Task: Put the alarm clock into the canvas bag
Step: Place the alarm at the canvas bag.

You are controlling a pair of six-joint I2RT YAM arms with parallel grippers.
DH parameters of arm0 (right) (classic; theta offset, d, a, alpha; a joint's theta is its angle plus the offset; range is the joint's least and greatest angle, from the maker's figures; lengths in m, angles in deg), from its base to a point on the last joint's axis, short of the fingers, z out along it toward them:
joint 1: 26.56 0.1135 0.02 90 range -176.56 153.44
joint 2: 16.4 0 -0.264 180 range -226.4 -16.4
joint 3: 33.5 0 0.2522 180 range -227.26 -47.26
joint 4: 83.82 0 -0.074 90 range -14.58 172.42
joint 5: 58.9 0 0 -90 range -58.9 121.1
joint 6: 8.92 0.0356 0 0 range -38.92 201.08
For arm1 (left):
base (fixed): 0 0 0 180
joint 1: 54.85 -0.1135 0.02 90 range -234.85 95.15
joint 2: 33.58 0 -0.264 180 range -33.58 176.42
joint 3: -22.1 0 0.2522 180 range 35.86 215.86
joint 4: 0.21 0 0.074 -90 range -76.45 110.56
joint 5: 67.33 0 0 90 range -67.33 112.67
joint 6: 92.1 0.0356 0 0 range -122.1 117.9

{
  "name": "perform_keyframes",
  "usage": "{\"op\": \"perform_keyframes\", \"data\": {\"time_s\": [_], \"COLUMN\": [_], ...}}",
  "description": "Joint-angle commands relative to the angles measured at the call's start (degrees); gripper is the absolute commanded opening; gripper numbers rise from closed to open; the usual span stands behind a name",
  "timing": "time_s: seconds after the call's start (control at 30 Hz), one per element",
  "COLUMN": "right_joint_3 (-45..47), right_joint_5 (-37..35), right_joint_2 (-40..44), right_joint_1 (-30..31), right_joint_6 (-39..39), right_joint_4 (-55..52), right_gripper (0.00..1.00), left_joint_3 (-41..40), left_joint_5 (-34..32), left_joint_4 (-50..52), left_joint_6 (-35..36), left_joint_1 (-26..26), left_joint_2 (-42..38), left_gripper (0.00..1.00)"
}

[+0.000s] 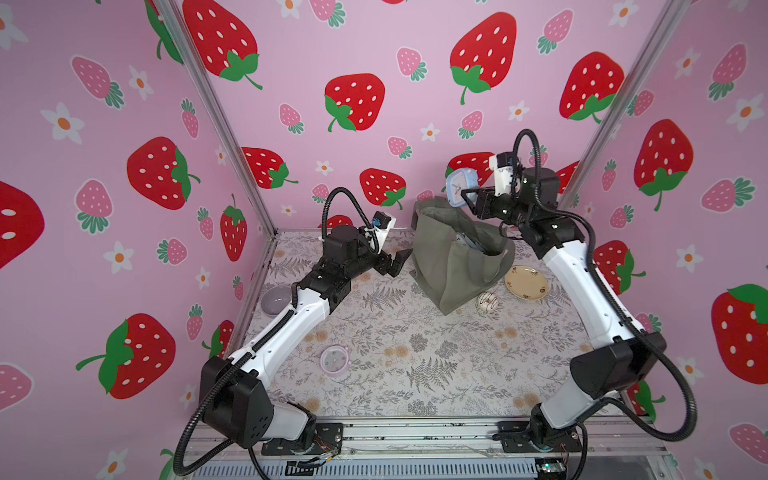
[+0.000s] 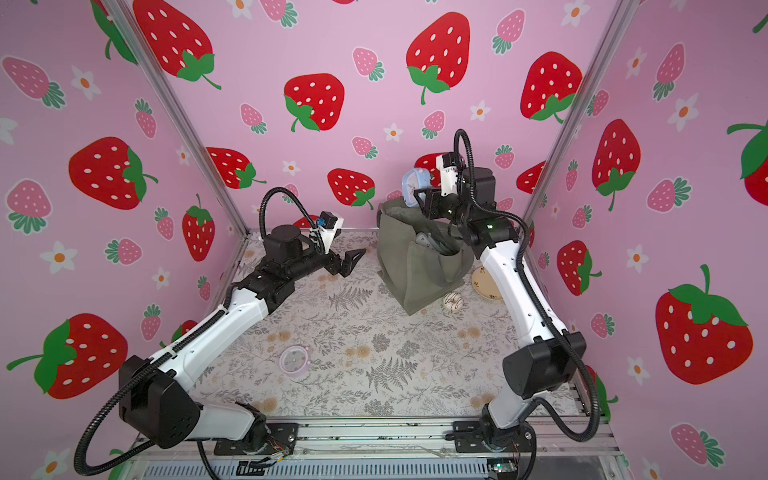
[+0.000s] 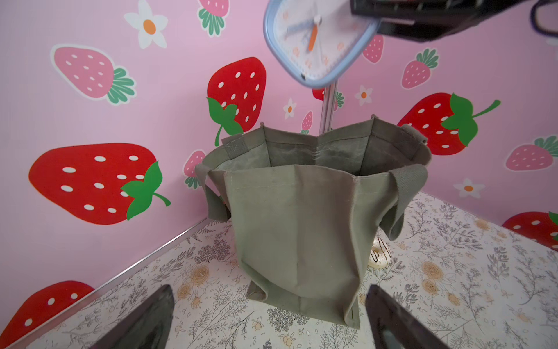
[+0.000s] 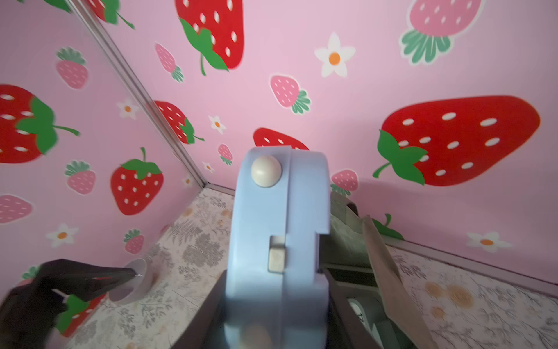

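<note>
I have my right gripper [image 1: 466, 197] clamped on the alarm clock [image 1: 456, 185] above the canvas bag [image 1: 446, 270]; my left gripper [image 1: 394, 262] gapes wide, empty, beside that bag.

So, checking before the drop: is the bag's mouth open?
Open: the canvas bag stands upright, its rim spread wide and the inner lining showing.

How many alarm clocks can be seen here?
1: the clock, in the jaws of the right gripper, above the bag. The bag's inside is partly hidden.
</note>
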Motion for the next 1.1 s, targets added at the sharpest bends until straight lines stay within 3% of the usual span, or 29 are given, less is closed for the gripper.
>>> {"op": "perform_keyframes", "data": {"time_s": [0.0,0.2,0.3,0.43,0.7,0.73,0.8,0.83,0.87,1.07], "right_joint_3": [-3.1,-10.51,-16.51,-20.76,-19.24,-18.47,-16.36,-15.09,-14.29,-15.13], "right_joint_5": [-6.43,-10.43,-8.74,-6.37,-7.33,-7.07,-7.48,-7.76,-7.76,-6.89], "right_joint_2": [-2.95,-11.18,-16.23,-21.08,-23.73,-23.6,-22.52,-21.64,-20.86,-17.54], "right_joint_1": [0.05,-0.02,0.04,0.49,0.58,0.67,0.84,0.85,0.85,0.85], "right_joint_6": [-6.94,-9.79,-11.23,-13.9,-17.21,-17.38,-17.25,-17.07,-16.69,-13.71], "right_joint_4": [-7.86,-16.69,-23.4,-29.88,-34.14,-33.91,-32.34,-31.1,-30.38,-28.19], "right_gripper": [0.29,0.29,0.29,0.29,0.35,0.4,0.61,0.77,1.0,1.0], "left_joint_3": [1.16,0.15,-0.69,-2.79,-5.76,-5.99,-6.48,-6.86,-7.46,-8.66], "left_joint_5": [-5.06,-17.08,-21.39,-25.34,-29.24,-29.24,-28.99,-29.41,-29.4,-28.29], "left_joint_4": [1.29,4.79,9.1,15.51,29.91,31.94,35.44,37.23,38.62,46.12], "left_joint_6": [-3.51,-11.72,-15.63,-19.2,-25.93,-26.51,-26.77,-27.24,-27.75,-30.65], "left_joint_1": [-0.04,-0.38,-0.83,-1.1,-1.26,-1.22,-1.19,-1.17,-1.19,-1.42], "left_joint_2": [-1.53,-4.45,-6.8,-10.03,-14.51,-14.9,-15.59,-15.98,-16.3,-16.4], "left_gripper": [1.0,0.99,0.98,0.98,0.98,0.98,0.98,0.98,0.98,0.99]}}
